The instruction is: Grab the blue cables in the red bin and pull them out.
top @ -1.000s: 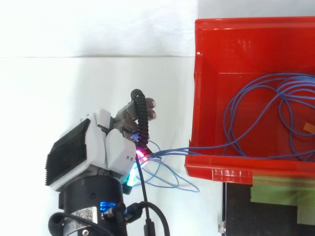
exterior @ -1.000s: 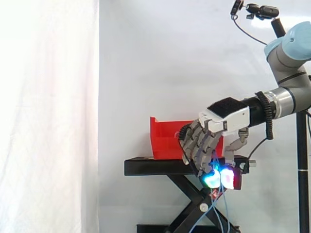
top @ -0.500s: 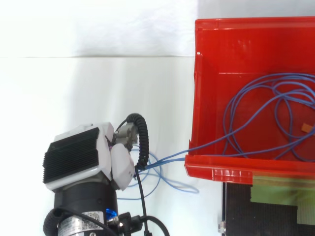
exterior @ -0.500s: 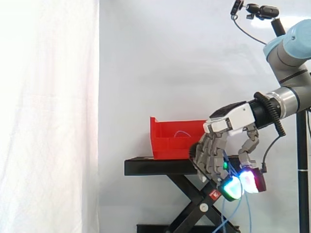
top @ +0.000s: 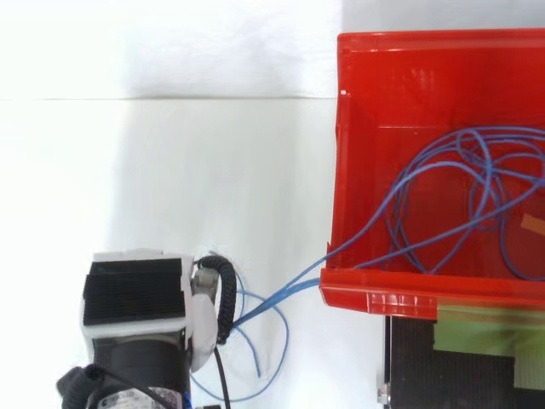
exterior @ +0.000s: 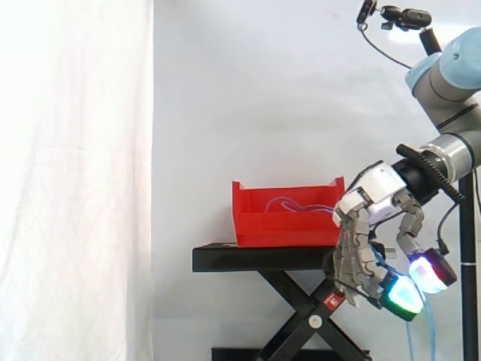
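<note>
The red bin [exterior: 278,222] sits on a black stand [exterior: 248,259]. From above, blue cables [top: 443,183] lie looped in the bin [top: 362,85], and some strands [top: 289,285] run taut over its near wall to my hand [top: 136,294]. In the side view my hand [exterior: 372,197] hangs right of the bin and slightly below its floor, apart from it. Its fingers are curled downward, with the fingertips [exterior: 398,293] glowing green and magenta. The hand is shut on the blue cables. A loose end [exterior: 431,331] hangs below it.
A white curtain closes the left and back. A thin black pole [exterior: 470,301] stands at the right edge, and a small camera mount [exterior: 394,15] sits high up. A small orange tag [top: 533,223] lies in the bin. The stand's scissor legs [exterior: 301,316] reach down below.
My hand has drawn away from the bin, rightward in the side view. More cable now trails out over the near wall, and the loops in the bin have shifted and tightened.
</note>
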Tool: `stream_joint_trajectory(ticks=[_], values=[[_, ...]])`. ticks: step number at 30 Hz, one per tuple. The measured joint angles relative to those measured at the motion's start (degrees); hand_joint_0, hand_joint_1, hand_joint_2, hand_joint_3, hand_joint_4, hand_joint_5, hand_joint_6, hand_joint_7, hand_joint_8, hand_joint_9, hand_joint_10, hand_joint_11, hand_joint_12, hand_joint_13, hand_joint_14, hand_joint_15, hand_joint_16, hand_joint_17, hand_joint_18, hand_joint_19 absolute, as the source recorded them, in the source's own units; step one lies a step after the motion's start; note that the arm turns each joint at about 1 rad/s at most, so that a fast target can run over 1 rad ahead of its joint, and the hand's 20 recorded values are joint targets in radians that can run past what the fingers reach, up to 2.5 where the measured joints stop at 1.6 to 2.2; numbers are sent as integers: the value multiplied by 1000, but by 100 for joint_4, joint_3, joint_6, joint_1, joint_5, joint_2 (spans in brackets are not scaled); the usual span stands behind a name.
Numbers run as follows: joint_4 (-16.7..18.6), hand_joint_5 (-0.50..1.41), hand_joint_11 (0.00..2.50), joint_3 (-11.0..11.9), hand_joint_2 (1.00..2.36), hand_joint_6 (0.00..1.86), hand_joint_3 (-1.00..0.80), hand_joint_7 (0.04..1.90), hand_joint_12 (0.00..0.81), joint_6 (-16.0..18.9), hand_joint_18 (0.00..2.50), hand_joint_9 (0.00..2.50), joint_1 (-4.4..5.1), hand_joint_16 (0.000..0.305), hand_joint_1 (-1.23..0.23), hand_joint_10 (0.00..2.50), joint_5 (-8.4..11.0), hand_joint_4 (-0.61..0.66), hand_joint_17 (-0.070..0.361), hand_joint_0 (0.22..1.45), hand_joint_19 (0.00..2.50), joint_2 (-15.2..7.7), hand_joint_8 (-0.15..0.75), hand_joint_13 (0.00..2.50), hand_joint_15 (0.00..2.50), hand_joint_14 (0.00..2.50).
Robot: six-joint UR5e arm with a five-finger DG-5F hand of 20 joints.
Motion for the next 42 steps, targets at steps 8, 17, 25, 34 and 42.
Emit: stream_joint_trajectory(ticks=[8,17,25,34,42], values=[[-455,1028,770,0,1000,649,-1000,823,302,1189,608,1076,54,38,-795,28,-9,-10,86,866,450,-3,220,800,468,21],[-749,1031,762,0,1000,625,-1000,835,302,2576,608,1074,131,38,-795,27,-9,-8,86,866,458,-1,218,802,479,21],[-762,1029,776,2,1000,605,-1000,850,300,3785,610,1081,191,38,-795,28,7,-14,86,865,457,-1,219,806,474,19],[-749,950,791,0,1000,656,-1000,817,299,3773,615,1082,251,39,-853,29,23,-45,88,860,462,-1,218,814,482,19],[-580,822,800,0,1000,792,-1000,727,301,3487,623,1066,268,40,-923,28,12,-24,90,864,471,-2,223,818,500,20]])
